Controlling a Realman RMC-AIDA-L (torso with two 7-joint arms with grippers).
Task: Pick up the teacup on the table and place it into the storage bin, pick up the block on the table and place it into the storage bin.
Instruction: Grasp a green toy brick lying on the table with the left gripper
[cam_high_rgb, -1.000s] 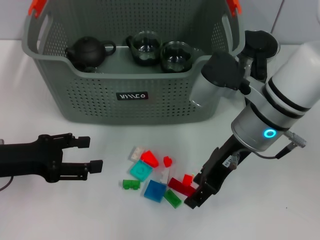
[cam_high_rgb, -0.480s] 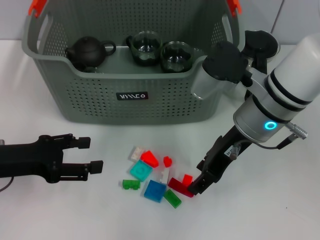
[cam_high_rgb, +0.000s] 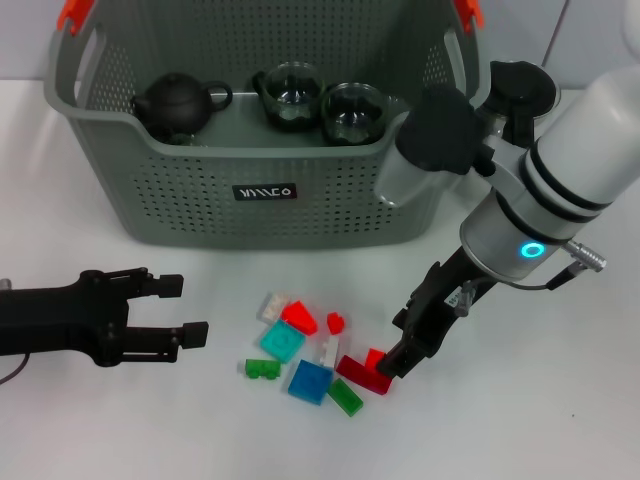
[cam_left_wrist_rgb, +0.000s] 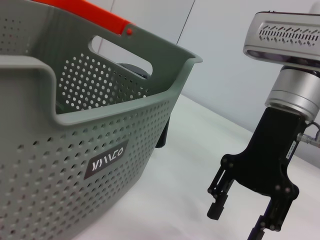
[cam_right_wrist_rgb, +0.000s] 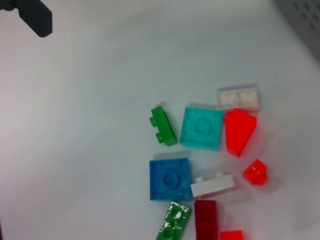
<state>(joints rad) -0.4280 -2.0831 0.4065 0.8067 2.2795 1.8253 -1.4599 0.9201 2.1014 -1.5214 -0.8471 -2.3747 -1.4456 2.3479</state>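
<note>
Where right tool (cam_high_rgb: 397, 362) descends, red block (cam_high_rgb: 376, 359) beneath.

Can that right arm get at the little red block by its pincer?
Probably yes: the right pincer hangs open right over the small red block at the pile's edge, with nothing between them.
</note>
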